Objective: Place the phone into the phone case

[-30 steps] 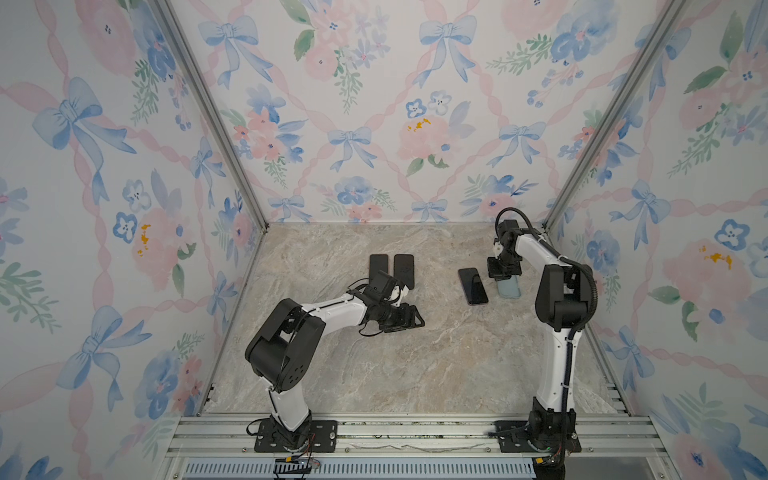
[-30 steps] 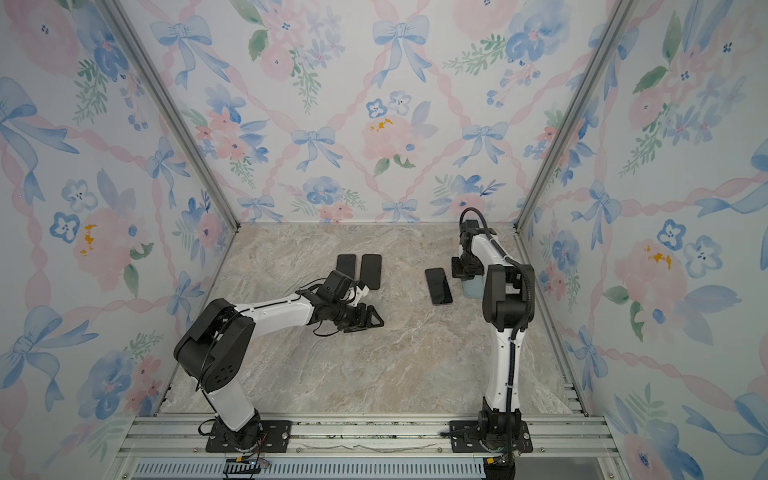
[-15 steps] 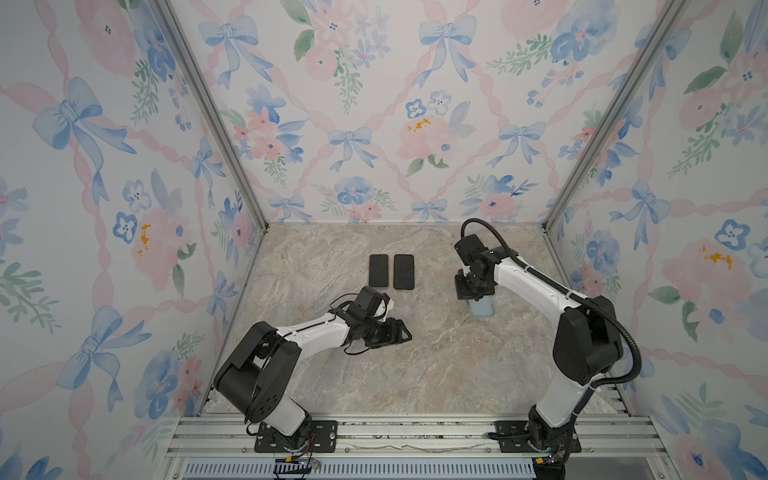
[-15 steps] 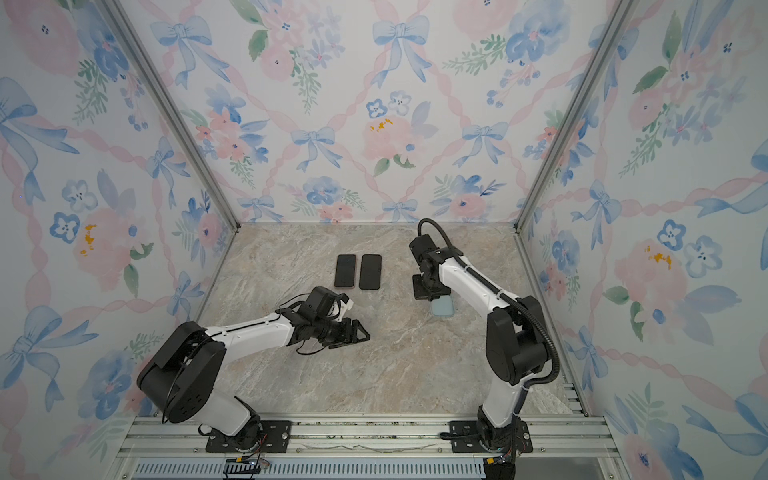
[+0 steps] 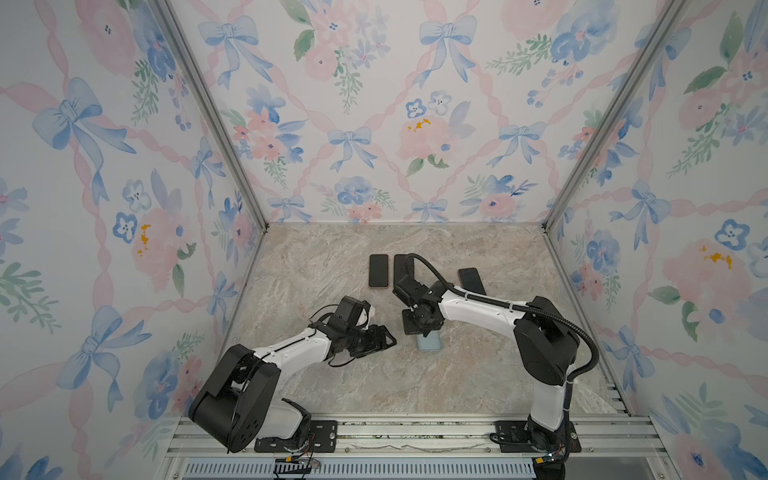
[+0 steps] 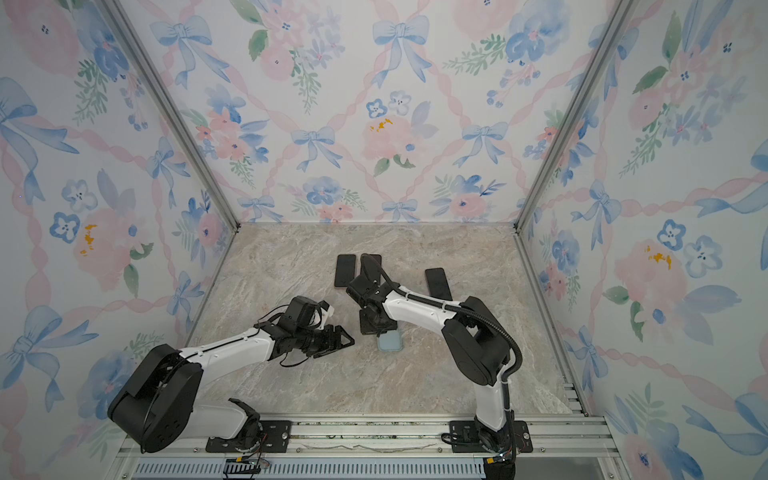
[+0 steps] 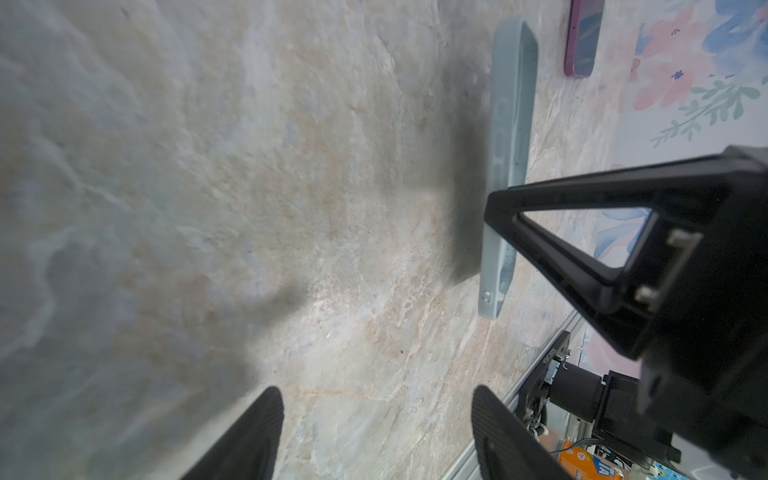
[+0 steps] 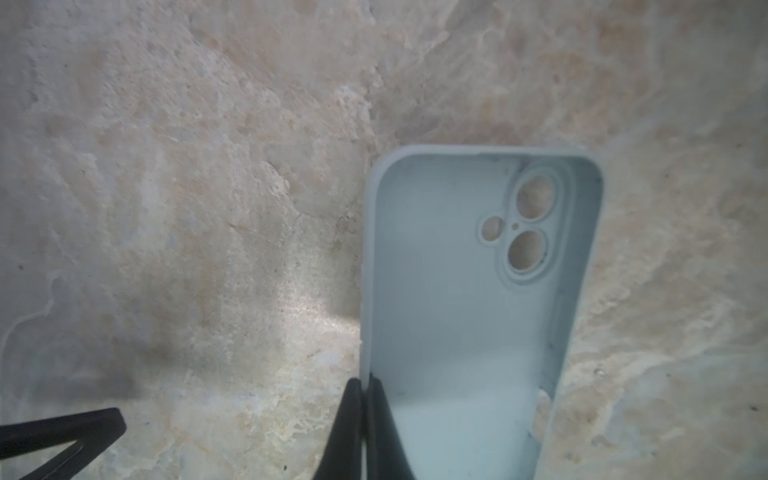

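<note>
**Grip.** Your right gripper (image 8: 365, 386) is pinched together on one long side wall of the pale blue phone case (image 8: 457, 291), close to the end away from the camera cut-outs. Holding the thin rim there leaves the cavity facing up and unobstructed. I judge that is the purpose: the case is being carried towards the left gripper to receive a phone. I cannot tell whether its back sits fully on the tabletop.

**Free arm.** Your left gripper (image 5: 384, 338) stands with its fingers apart and nothing between them. The case lies just beyond its tips and shows edge-on in the left wrist view. I read this as waiting, not working.

**Phones.** Neither gripper holds a phone.
- The first phone (image 5: 378, 271) lies flat behind the right gripper, towards the back wall.
- The second phone (image 5: 399, 268) lies just beside the first and is partly hidden by the right arm (image 5: 478, 311).
- The third phone (image 5: 471, 280) lies well apart, on the other side of that arm.

Insertion is not yet begun, and a phone must be fetched first.

**Surface.** The marble-patterned tabletop (image 5: 415, 386) is flat, with mild glare beside the case. In my judgement, a thin phone lying flush on it offers little edge to grasp.

**Room.** The wallpapered walls (image 5: 374, 104), printed with bows and flowers, close three sides. Aluminium posts (image 5: 208, 108) mark the corners. An aluminium rail (image 5: 415, 432) at the front carries both arm bases.
</note>
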Controlling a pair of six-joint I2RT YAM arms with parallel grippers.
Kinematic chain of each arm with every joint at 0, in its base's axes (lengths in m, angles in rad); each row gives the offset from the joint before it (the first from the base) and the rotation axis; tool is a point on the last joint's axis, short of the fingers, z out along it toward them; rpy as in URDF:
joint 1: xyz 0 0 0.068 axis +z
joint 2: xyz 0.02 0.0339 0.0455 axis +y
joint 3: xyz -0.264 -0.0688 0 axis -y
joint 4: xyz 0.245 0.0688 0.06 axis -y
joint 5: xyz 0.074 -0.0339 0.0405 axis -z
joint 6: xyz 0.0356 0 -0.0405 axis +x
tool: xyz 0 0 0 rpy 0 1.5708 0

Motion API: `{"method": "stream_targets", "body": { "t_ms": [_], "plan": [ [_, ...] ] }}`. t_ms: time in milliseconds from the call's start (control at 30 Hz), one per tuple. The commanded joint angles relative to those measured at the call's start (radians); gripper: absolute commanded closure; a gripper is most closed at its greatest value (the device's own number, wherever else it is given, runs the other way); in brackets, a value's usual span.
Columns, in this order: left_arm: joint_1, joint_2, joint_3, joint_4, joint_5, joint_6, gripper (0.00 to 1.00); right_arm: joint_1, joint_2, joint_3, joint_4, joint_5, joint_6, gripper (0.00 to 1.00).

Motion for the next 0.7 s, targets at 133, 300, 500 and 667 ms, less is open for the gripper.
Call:
{"method": "stream_targets", "body": {
  "t_ms": [133, 300, 500, 667],
  "plan": [
    [0.012, -0.004, -0.003, 0.010, 0.010, 0.001, 0.27, 0.056, 0.049, 0.010, 0.038, -0.018, 0.065, 0.90],
    [0.012, 0.006, 0.003, 0.010, 0.006, 0.004, 0.27, 0.070, 0.056, 0.016, 0.035, -0.023, 0.045, 0.79],
    [0.008, 0.027, 0.027, 0.010, 0.011, 0.011, 0.27, 0.070, 0.002, 0.042, -0.022, 0.001, -0.011, 0.58],
    [-0.041, 0.075, 0.112, 0.010, 0.017, 0.023, 0.27, 0.040, -0.111, 0.026, -0.069, 0.110, -0.184, 0.42]
  ]
}}
